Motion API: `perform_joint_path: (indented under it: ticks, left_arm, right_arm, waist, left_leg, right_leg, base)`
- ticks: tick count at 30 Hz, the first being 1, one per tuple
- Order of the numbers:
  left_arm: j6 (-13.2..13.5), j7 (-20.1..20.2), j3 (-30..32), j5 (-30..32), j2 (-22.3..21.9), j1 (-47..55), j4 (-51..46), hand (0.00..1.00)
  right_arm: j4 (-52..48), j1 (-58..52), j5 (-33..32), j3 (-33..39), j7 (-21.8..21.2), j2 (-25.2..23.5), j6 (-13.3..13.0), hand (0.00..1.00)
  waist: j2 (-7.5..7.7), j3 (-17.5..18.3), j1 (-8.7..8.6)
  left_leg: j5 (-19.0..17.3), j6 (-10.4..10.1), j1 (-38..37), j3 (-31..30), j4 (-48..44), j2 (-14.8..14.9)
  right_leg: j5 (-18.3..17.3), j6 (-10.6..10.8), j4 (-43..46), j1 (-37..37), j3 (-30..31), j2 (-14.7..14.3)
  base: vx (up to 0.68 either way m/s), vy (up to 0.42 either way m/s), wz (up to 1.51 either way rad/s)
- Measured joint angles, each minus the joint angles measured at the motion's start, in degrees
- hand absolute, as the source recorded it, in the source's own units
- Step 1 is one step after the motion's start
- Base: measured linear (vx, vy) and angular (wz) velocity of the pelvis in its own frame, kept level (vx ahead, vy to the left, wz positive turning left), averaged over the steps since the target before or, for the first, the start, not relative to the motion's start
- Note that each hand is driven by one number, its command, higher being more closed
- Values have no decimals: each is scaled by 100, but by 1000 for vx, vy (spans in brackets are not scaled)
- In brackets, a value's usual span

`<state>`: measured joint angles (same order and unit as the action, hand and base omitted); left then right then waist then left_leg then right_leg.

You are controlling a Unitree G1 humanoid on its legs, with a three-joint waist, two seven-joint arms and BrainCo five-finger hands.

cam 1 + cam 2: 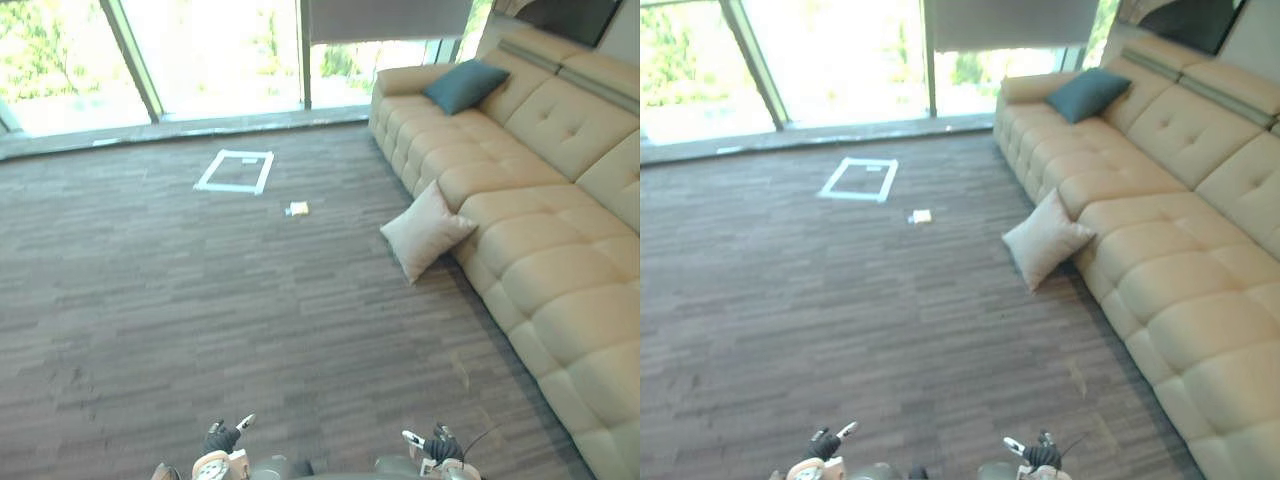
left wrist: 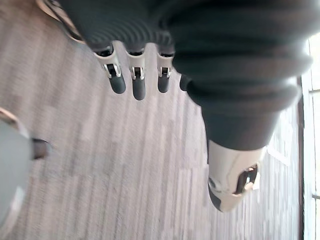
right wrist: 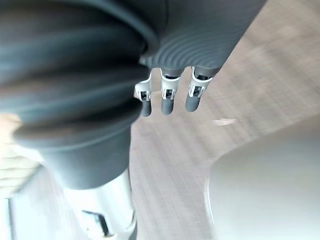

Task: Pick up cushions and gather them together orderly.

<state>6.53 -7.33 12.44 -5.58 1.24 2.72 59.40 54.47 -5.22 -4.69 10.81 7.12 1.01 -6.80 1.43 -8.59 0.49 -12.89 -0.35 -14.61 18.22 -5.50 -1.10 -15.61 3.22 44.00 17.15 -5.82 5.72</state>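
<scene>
The beige cushion (image 1: 425,230) is leaning on the floor (image 1: 200,300) against the front of the sofa (image 1: 540,230), while the teal cushion (image 1: 465,85) is lying on the far seat, well apart from it. The left robot hand (image 1: 222,437) and right robot hand (image 1: 440,443) are hanging low, fingers relaxed and holding nothing. The approach is probably going best by squaring up to the beige cushion and taking it by both sides, ready to set beside the teal one.

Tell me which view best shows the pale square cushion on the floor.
The right eye view: the pale beige square cushion sits whole near the middle, leaning on the tan tufted sofa. The left eye view shows it whole too. Both wrist views face striped carpet.
</scene>
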Motion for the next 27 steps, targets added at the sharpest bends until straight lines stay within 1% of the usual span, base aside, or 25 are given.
perform_joint_path:
  ticks: [1, 2, 3, 4, 5, 6, 7, 8, 9, 10, 11, 12, 13, 14, 16, 17, 19, 20, 21, 22, 23, 24, 25, 26, 27]
  left_arm:
    - [-4, 0, -1, 1, -49, -33, 8, 0]
    - [-12, 3, 5, 3, -80, -61, 10, 0]
    - [-14, 4, 5, 3, -86, -62, 11, 0]
    - [-12, 16, 19, 20, -95, -54, 11, 0]
    - [-19, 34, 139, 85, -176, -15, 15, 0]
    - [-16, 37, 181, 101, -211, -27, 20, 0]
    - [-13, 44, 243, 100, -314, -52, 10, 0]
    - [-5, 78, 612, 100, -493, -81, -107, 0]
    - [-32, 91, 758, 97, -507, -69, -114, 0]
    - [-40, 91, 837, 96, -510, -63, -121, 0]
    - [-63, 64, 985, 93, -531, -17, -189, 0]
    - [-64, 24, 949, 88, -436, 81, -301, 0]
    - [-62, 19, 921, 88, -407, 104, -325, 0]
    - [-47, 8, 881, 21, -354, 176, -426, 0]
    - [22, 5, 799, -72, -360, 213, -503, 0]
    - [61, 5, 779, -85, -369, 213, -525, 0]
    - [73, -14, 656, -114, -360, 208, -527, 0]
    - [77, -16, 628, -117, -355, 201, -527, 0]
    - [93, -15, 552, -131, -340, 201, -521, 0]
    - [106, -13, 520, -133, -330, 203, -517, 0]
    - [106, 8, 488, -142, -296, 215, -457, 0]
    - [100, 29, 385, -108, -99, 250, -385, 0]
    - [96, 25, 363, -99, -75, 242, -376, 0]
    - [78, 30, 246, -17, 31, 211, -342, 0]
    - [73, 30, 236, -2, 50, 203, -327, 0]
  right_arm:
    - [0, 48, -1, 1, -2, -3, 5, 0]
    - [8, 79, -2, -4, -3, -9, 13, 0]
    - [8, 80, -4, -5, -2, -14, 13, 0]
    - [3, 69, -5, -30, 10, -38, 17, 0]
    - [-7, 79, -16, -41, 11, -47, 28, 0]
    - [-11, 85, -19, -41, 0, -33, 31, 0]
    - [-21, 103, 6, -57, -16, 53, 44, 0]
    - [-114, 101, 7, -67, -22, 185, 91, 0]
    - [-146, 118, 3, -89, -20, 237, 121, 0]
    - [-145, 144, 4, -90, -14, 248, 127, 0]
    - [-110, 214, -2, -102, 18, 243, 172, 0]
    - [-101, 198, -2, -239, 30, 214, 193, 0]
    - [-103, 197, -2, -265, 31, 200, 204, 0]
    - [-105, 161, -4, -280, 34, 133, 214, 0]
    - [-101, 128, -4, -292, 30, 116, 226, 0]
    - [-87, 124, -4, -274, 33, 115, 281, 0]
    - [-82, 108, 6, -251, 35, 83, 289, 0]
    - [-79, 56, 6, -252, 36, 76, 284, 0]
    - [-74, 61, 8, -264, 41, 56, 273, 0]
    - [-72, 37, 9, -288, 45, 50, 274, 0]
    - [-57, -45, 9, -307, 53, 10, 276, 0]
    - [30, -108, 9, -306, 58, -106, 277, 0]
    - [27, -128, 11, -301, 57, -112, 269, 0]
    - [35, -197, 13, -299, 53, -159, 270, 0]
    - [34, -196, 13, -304, 46, -163, 269, 0]
  waist:
    - [-5, 1, -36]
    - [11, -11, -36]
    - [18, -8, -38]
    - [68, 9, -50]
    - [35, 13, -105]
    - [17, 20, -105]
    - [-116, 9, -100]
    - [-425, -2, -80]
    - [-514, -38, -30]
    - [-556, -70, -14]
    - [-567, -240, 5]
    - [-442, -308, 43]
    - [-403, -314, 63]
    - [-292, -261, 145]
    - [-274, -238, 184]
    - [-281, -245, 207]
    - [-252, -233, 300]
    - [-252, -228, 300]
    - [-264, -212, 301]
    - [-284, -189, 311]
    - [-274, -69, 330]
    - [-23, 164, 263]
    - [17, 212, 257]
    - [198, 270, 293]
    - [220, 261, 301]
  left_leg:
    - [-73, -112, -222, -1, 133, 58]
    - [-160, -253, -449, -47, 240, 96]
    - [-187, -296, -509, -69, 247, 100]
    - [-276, -434, -743, -224, 196, 97]
    - [-335, -479, -873, -493, -114, 209]
    - [-335, -479, -865, -537, -287, 269]
    - [-330, -484, -606, -664, -1133, 528]
    - [321, -487, 482, -977, -3535, 982]
    - [691, -569, 986, -1083, -4614, 1223]
    - [745, -580, 1128, -1083, -4969, 1309]
    - [741, -522, 1493, -1055, -5938, 1541]
    - [685, -552, 1866, -934, -6331, 1578]
    - [671, -571, 1951, -880, -6351, 1583]
    - [610, -564, 2347, -599, -6100, 1621]
    - [429, -510, 2721, -238, -5189, 1637]
    - [298, -430, 2897, 19, -4117, 1507]
    - [436, -472, 2850, -87, -2048, 1056]
    - [513, -487, 2848, -163, -1732, 967]
    - [760, -453, 2909, -355, -1044, 793]
    - [848, -337, 2935, -416, -888, 753]
    - [1549, -13, 2949, -459, -1010, 739]
    - [1452, 142, 2943, -274, -1133, 575]
    - [1387, 133, 2927, -233, -1143, 549]
    - [1091, 185, 2668, 44, -1154, 465]
    - [1037, 195, 2592, 55, -1144, 434]
  right_leg:
    - [286, -129, -1108, 139, -246, -50]
    - [740, -296, -2143, 246, -313, -158]
    - [862, -333, -2354, 257, -306, -189]
    - [1203, -465, -2777, 249, -276, -191]
    - [1831, -698, -2366, 202, -260, -170]
    - [1738, -701, -2207, 198, -290, -185]
    - [1413, -726, -2005, 69, -402, -259]
    - [998, -878, -1959, -235, -543, -501]
    - [863, -974, -2010, -446, -496, -665]
    - [811, -1015, -2059, -564, -451, -742]
    - [662, -1123, -2288, -1137, -268, -943]
    - [543, -1168, -2583, -1683, -23, -1010]
    - [526, -1178, -2658, -1812, 51, -1010]
    - [460, -1115, -3006, -2216, 322, -1006]
    - [419, -1026, -3381, -2659, 564, -985]
    - [383, -960, -3579, -3028, 762, -957]
    - [253, -758, -3856, -3439, 1008, -842]
    - [211, -702, -3901, -3504, 1030, -826]
    - [30, -612, -3975, -3666, 1142, -778]
    - [-87, -551, -3980, -3751, 1231, -767]
    - [-286, -435, -3873, -3839, 1506, -713]
    - [-332, -355, -3412, -3653, 1684, -470]
    - [-326, -347, -3215, -3542, 1710, -449]
    - [-222, -195, -1954, -3004, 1878, -373]
    - [-163, -104, -1672, -2929, 1871, -382]
  base:
    - [665, -61, 31]
    - [691, -88, 28]
    - [738, -148, 34]
    - [788, -209, 57]
    - [795, -243, 58]
    - [626, -234, 54]
    - [843, -386, 37]
    - [825, -360, 13]
    - [825, -330, -12]
    - [539, -144, -71]
    - [653, -176, -90]
    - [629, -166, -90]
    - [571, -151, -94]
    - [525, -116, -94]
    - [533, -57, -83]
    - [712, 71, -65]
    - [640, 117, -72]
    - [423, 148, -71]
    - [446, 173, -67]
    - [746, 351, -107]
    - [815, 399, -93]
    - [833, 409, -75]
    - [679, 333, -67]
    - [513, 268, -51]
    - [577, 294, -57]
